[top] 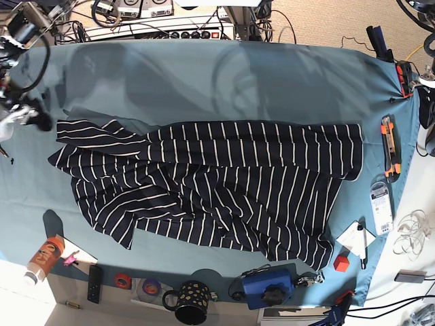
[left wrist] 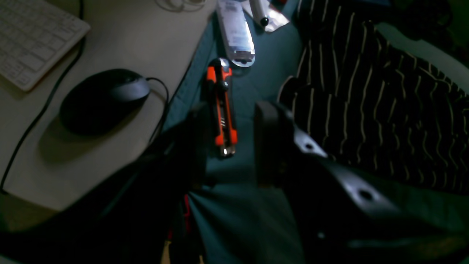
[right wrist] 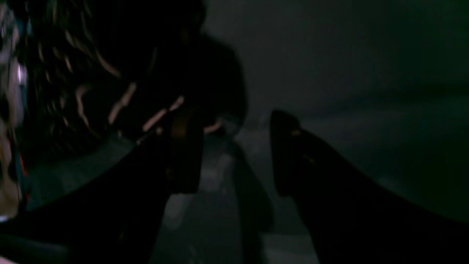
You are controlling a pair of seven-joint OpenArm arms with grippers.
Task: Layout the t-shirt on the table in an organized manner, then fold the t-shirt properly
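The t-shirt (top: pixel 224 183), dark with thin white stripes, lies spread and wrinkled across the middle of the teal table (top: pixel 204 75), one sleeve reaching the left side. In the left wrist view my left gripper (left wrist: pixel 231 110) hangs open over the table's edge strip, nothing between its fingers, with the t-shirt (left wrist: pixel 384 102) just to its right. In the dark right wrist view my right gripper (right wrist: pixel 234 117) is open and holds nothing; striped cloth of the t-shirt (right wrist: pixel 73 73) lies beside its left finger. In the base view that arm stands at the far left by the sleeve end (top: pixel 64 129).
An orange utility knife (left wrist: pixel 221 106) lies under the left gripper, a white packet (left wrist: pixel 236 33) beyond it. A mouse (left wrist: pixel 104 99) and keyboard (left wrist: pixel 33 36) sit on the side desk. A spotted mug (top: pixel 190 302), blue device (top: pixel 268 288) and can (top: pixel 42 258) line the front edge.
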